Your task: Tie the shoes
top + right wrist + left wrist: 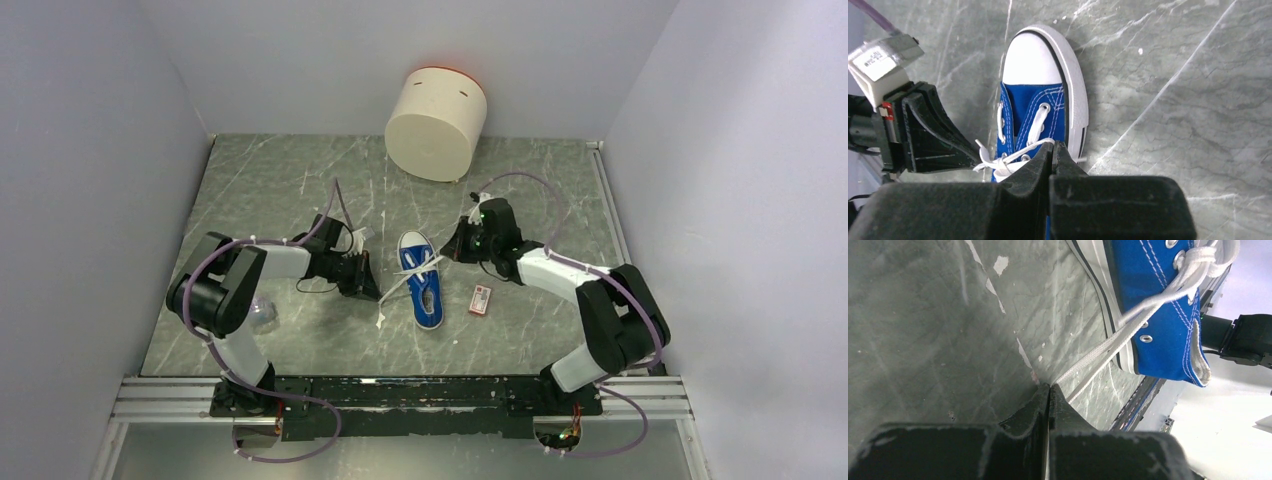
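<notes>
Top external: shoe (421, 283) lies mid-table, toe pointing away from the bases. Left gripper (370, 290) sits just left of it and right gripper (449, 252) just right. Both are clamped shut, each apparently pinching the taut lace (400, 289) that runs crosswise to the shoe's length.

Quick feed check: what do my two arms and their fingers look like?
The left arm and right arm are black at the joints with white links; a lilac cable loops along each. The left gripper and right gripper have matte black, wedge-shaped fingers.
</notes>
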You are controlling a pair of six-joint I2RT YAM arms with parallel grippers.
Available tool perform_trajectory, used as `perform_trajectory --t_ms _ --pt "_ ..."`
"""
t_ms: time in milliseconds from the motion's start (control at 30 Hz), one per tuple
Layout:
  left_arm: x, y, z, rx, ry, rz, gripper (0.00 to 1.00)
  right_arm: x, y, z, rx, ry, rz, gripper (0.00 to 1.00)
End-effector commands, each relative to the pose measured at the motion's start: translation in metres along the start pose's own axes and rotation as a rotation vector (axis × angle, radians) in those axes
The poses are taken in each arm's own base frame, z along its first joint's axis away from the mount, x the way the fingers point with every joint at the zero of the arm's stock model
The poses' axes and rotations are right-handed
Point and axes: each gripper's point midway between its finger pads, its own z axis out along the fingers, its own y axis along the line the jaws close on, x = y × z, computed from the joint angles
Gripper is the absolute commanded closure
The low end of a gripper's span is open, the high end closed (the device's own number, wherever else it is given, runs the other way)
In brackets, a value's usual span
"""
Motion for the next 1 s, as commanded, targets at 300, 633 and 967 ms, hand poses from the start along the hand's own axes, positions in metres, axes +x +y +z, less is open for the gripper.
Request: perform_trajectory --t_ms 300,633,967 --pt "0.033 0.034 -0.007 -0.147 0.049 -0.111 0.95 0.002 -0.009 -0.01 -0.237 0.044 0.112 1.0" --pt "0.026 0.045 -0.006 -0.19 0.035 -0.115 0.95 0.03 -0.026 0.002 -0.27 0.116 0.127 1.0" --pt "0.007 0.059 -0.029 -0.362 0.019 0.006 0.71 0.009 -0.013 0.007 -0.303 0.199 0.031 0.97"
